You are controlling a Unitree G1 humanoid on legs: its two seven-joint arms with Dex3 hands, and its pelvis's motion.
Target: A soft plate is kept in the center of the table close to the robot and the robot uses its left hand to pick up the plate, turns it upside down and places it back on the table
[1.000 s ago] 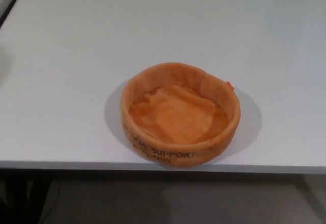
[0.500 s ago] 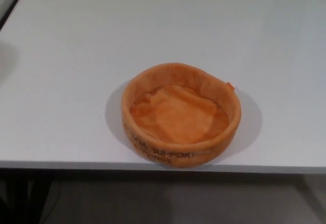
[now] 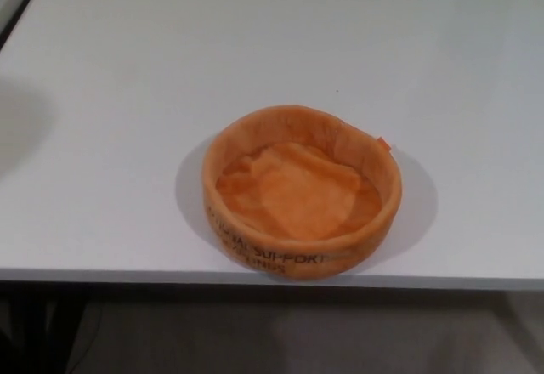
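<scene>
You have the soft orange plate (image 3: 302, 194) sitting right side up on the white surface (image 3: 255, 51), near the middle and close to the front edge, its near wall almost at the lip. It looks more like a shallow fabric bowl: a thick padded wall rings a wrinkled, paler orange floor. Dark printed lettering runs along the outside of the near wall, too blurred for you to read in full. A small orange tab (image 3: 384, 144) sticks out from the rim on the robot's right side. The plate casts a soft shadow to both sides of itself on the surface.

You see no robot hand in the head view, neither left nor right, so you cannot tell whether either one is spread or closed, and nothing is touching the plate. A faint grey shadow (image 3: 21, 123) lies on the surface at the far left edge of the picture, well apart from the plate. Below the front edge of the surface you can make out a dim floor (image 3: 280, 340) and dark shapes at the lower left that are too murky to identify.
</scene>
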